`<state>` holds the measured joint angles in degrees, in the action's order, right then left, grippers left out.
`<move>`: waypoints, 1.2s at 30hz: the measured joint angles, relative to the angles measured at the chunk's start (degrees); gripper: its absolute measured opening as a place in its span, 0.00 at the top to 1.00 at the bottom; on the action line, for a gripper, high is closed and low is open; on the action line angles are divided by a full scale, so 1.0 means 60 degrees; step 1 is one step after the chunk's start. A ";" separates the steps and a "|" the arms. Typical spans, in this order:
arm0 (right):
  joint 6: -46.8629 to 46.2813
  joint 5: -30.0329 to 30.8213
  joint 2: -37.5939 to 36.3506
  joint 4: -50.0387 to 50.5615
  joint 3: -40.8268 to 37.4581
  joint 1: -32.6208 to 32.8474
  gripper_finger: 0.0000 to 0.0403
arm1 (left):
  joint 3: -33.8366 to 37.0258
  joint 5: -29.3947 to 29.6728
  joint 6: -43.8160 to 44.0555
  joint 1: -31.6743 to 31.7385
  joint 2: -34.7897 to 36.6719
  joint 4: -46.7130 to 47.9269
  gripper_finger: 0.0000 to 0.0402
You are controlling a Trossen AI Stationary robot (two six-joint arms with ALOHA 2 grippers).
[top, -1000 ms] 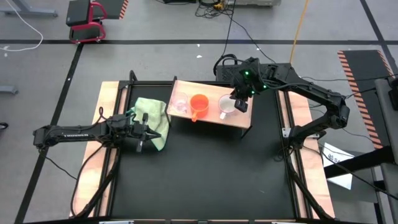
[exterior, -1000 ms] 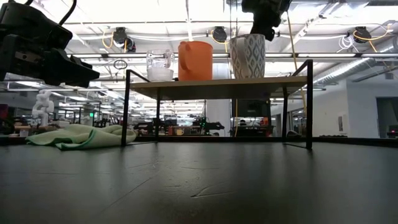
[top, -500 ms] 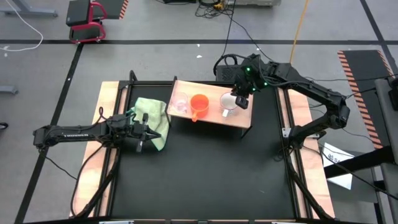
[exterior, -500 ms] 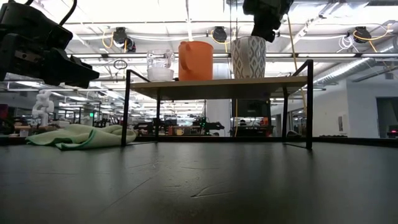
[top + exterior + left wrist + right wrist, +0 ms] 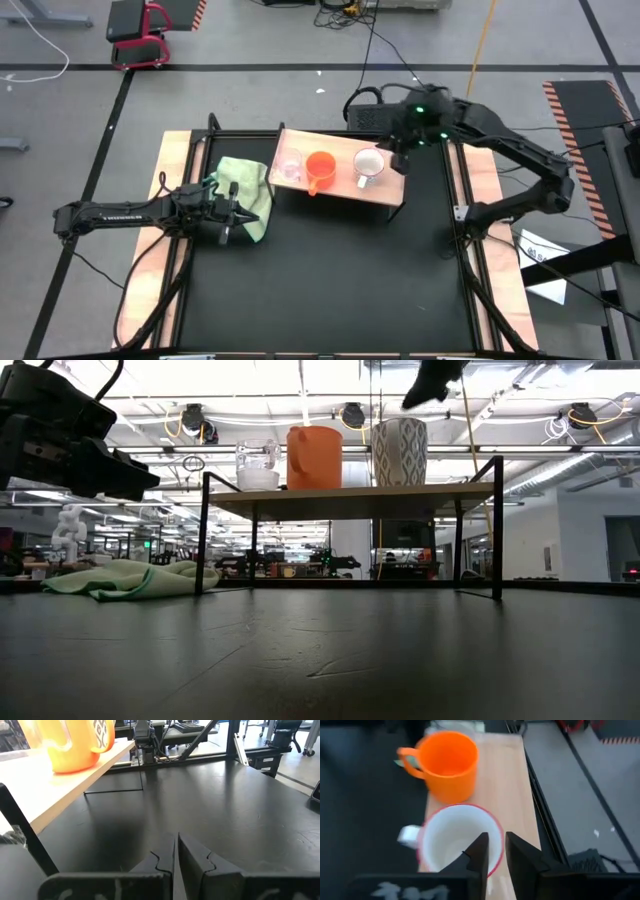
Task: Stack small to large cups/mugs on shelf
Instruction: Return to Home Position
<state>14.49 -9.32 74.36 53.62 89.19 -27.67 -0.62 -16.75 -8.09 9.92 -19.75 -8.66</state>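
Three cups stand in a row, on their bases, on the wooden shelf [image 5: 345,197]: a clear glass cup [image 5: 288,168] at the left, an orange mug [image 5: 320,168] in the middle and a white mug [image 5: 368,166] at the right. My right gripper [image 5: 497,852] hangs above the white mug's right rim and clear of it, with its fingers a narrow gap apart; the low view shows my right gripper [image 5: 416,396] well above the white mug [image 5: 398,450]. My left gripper [image 5: 175,851] is shut, low over the table's left side beside a green cloth [image 5: 245,185].
The shelf [image 5: 350,500] stands on thin dark legs [image 5: 497,525] at the table's far middle. The green cloth [image 5: 130,578] lies on the black tabletop to the left of it. Pale wooden strips [image 5: 150,290] run along the table's left and right sides.
My right gripper has let go of the white mug's rim, risen clear above it and drifted toward the table's right edge, rolling a little. The white mug stays upright on the shelf where it was.
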 joint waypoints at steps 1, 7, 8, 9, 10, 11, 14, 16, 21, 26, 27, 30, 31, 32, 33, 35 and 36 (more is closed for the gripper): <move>0.0045 -0.0001 -0.0234 0.0069 -0.0018 0.0075 0.88 | 0.0000 0.0001 -0.0079 -0.0002 0.0000 -0.0008 0.94; -0.0031 -0.0029 -0.2119 -0.0685 -0.0903 0.0742 0.99 | 0.0000 0.0033 -0.0362 -0.0002 0.0000 -0.0345 0.94; -0.0233 -0.0033 -0.2447 -0.0909 -0.1180 0.0846 0.99 | 0.0000 0.0047 -0.0369 0.0000 0.0000 -0.0391 0.94; -0.0389 -0.0038 -0.2774 -0.1066 -0.1465 0.0969 0.99 | 0.0000 0.0051 -0.0386 0.0000 0.0000 -0.0427 0.94; -0.0431 -0.0091 -0.3094 -0.1103 -0.1773 0.1111 1.00 | 0.0000 0.0051 -0.0424 -0.0002 0.0000 -0.0483 0.94; -0.0433 -0.0203 -0.3397 -0.1107 -0.2098 0.1254 1.00 | 0.0000 0.0051 -0.0467 -0.0002 0.0000 -0.0572 0.95; -0.0654 -0.0244 -0.4308 -0.1413 -0.3236 0.1696 1.00 | 0.0000 0.0055 -0.0575 0.0002 0.0000 -0.0746 0.99; -0.0885 -0.0242 -0.4923 -0.1815 -0.4025 0.1962 1.00 | 0.0000 0.0055 -0.0641 -0.0001 0.0000 -0.0857 0.99; -0.1346 -0.0248 -0.6422 -0.2038 -0.5586 0.2483 1.00 | 0.0000 0.0399 -0.0560 -0.0002 0.0000 -0.0898 0.99; -0.1606 -0.0237 -0.7701 -0.2097 -0.6628 0.2789 1.00 | 0.0000 0.0916 -0.0312 0.0002 0.0000 -0.0894 1.00; -0.1663 -0.0237 -0.7898 -0.2174 -0.6784 0.2809 1.00 | 0.0000 0.0984 -0.0269 0.0002 0.0000 -0.0897 1.00; -0.1770 -0.0233 -0.8387 -0.2291 -0.7296 0.2881 1.00 | 0.0000 0.1116 -0.0064 -0.0006 0.0000 -0.0898 1.00; -0.1756 -0.0233 -0.8530 -0.2265 -0.7450 0.2931 1.00 | 0.0000 0.1139 -0.0047 -0.0026 0.0000 -0.0898 1.00; -0.1722 -0.0234 -0.8674 -0.2287 -0.7596 0.2982 1.00 | 0.0000 0.1198 -0.0046 -0.0078 0.0000 -0.0898 1.00; -0.1722 -0.0233 -0.8816 -0.2313 -0.7739 0.3037 1.00 | 0.0000 0.1294 -0.0068 -0.0155 0.0000 -0.0898 1.00; -0.1730 -0.0241 -0.9106 -0.2347 -0.8075 0.3156 1.00 | 0.0000 0.1627 -0.0190 -0.0358 0.0000 -0.0898 1.00; -0.1773 -0.0240 -0.9231 -0.2430 -0.8250 0.3223 1.00 | 0.0000 0.1793 -0.0261 -0.0479 0.0000 -0.0895 1.00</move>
<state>3.85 -10.76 18.97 39.04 39.69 -8.33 -0.62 -5.99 -9.66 7.05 -19.75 -14.02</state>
